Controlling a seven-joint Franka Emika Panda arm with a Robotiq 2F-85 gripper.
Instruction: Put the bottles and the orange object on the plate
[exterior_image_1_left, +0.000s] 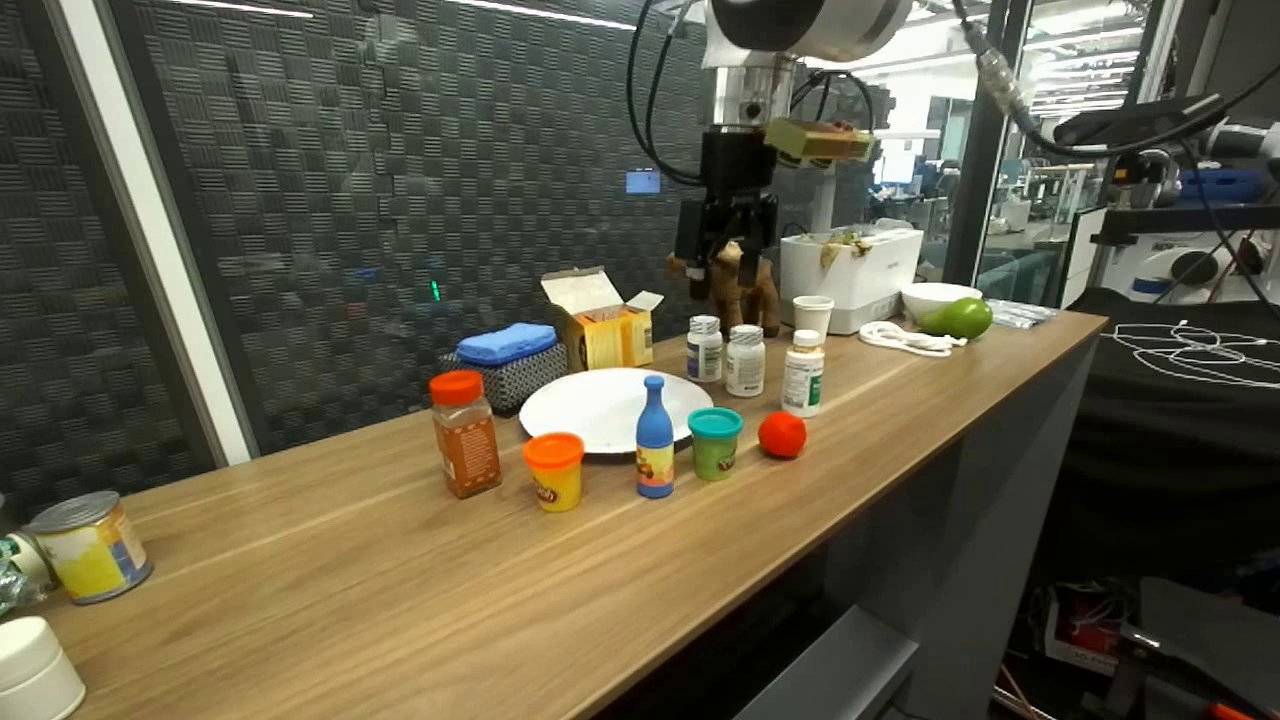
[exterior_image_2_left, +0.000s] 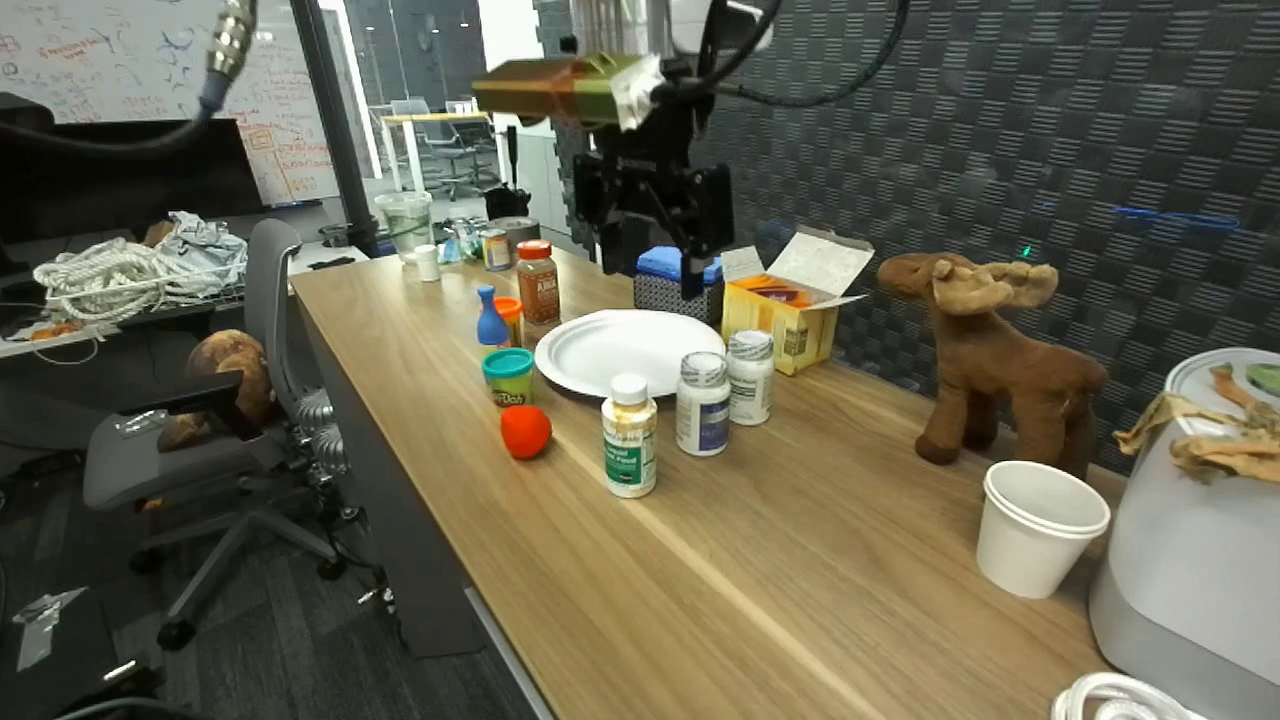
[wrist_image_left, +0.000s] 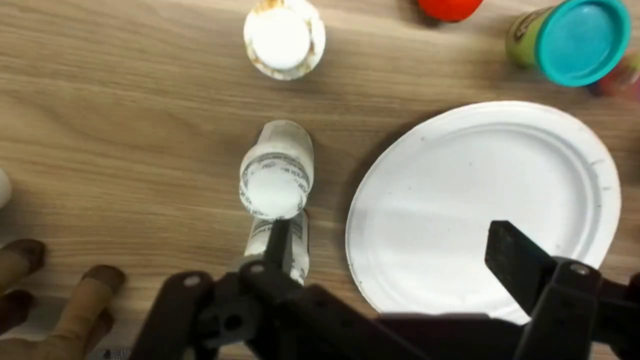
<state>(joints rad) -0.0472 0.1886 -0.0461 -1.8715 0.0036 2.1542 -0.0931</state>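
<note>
A bare round white plate (exterior_image_1_left: 585, 405) lies on the table. Along its front side stand a blue toy bottle (exterior_image_1_left: 655, 450), a short green tub with teal lid (wrist_image_left: 582, 42), a yellow tub with orange lid (exterior_image_1_left: 556, 480) and a reddish-brown jar with orange-red lid (exterior_image_1_left: 468, 445). A red-orange ball (exterior_image_2_left: 526, 432) rests near the green tub; whether it or the orange-lidded tub is the orange object, I cannot tell. Three white pill bottles (exterior_image_2_left: 628, 450) stand upright beside the plate. My gripper (wrist_image_left: 390, 225) hangs open and unladen overhead; in the wrist view one finger partly hides a pill bottle.
Behind the plate are an open yellow box (exterior_image_1_left: 620, 335) and a patterned box topped by a blue sponge (exterior_image_1_left: 505, 345). A brown plush moose (exterior_image_2_left: 1010, 370), a paper cup (exterior_image_2_left: 1035, 540) and a white planter (exterior_image_1_left: 850, 275) stand past the pill bottles. A tin can (exterior_image_1_left: 92, 545) sits at the opposite end.
</note>
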